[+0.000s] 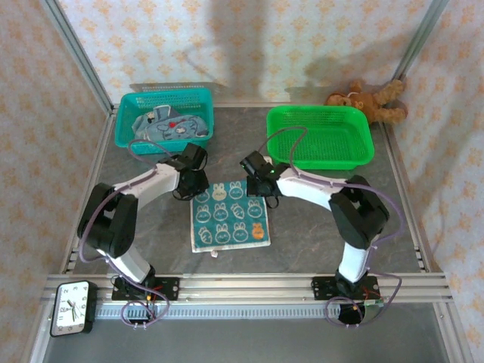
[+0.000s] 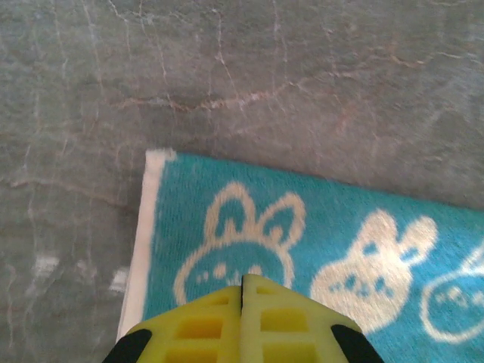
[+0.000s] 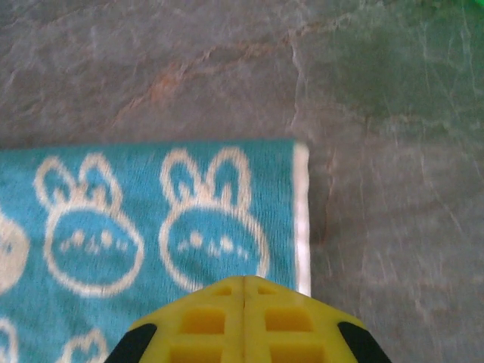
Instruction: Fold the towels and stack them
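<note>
A teal towel (image 1: 229,215) printed with white bunnies lies spread flat in the middle of the table. My left gripper (image 1: 193,187) is down on its far left corner. In the left wrist view its yellow fingers (image 2: 242,278) are pressed together on the towel (image 2: 340,227), just inside the white hem. My right gripper (image 1: 259,190) is at the far right corner, fingers (image 3: 243,278) closed over the towel (image 3: 136,197) beside its white edge. No cloth is pinched between the tips. More towels (image 1: 170,125) lie crumpled in the blue basket (image 1: 162,92).
An empty green basket (image 1: 318,111) stands at the back right, with a brown teddy bear (image 1: 370,102) behind it in the corner. A small clock (image 1: 72,306) sits on the rail at the near left. Bare grey tabletop surrounds the spread towel.
</note>
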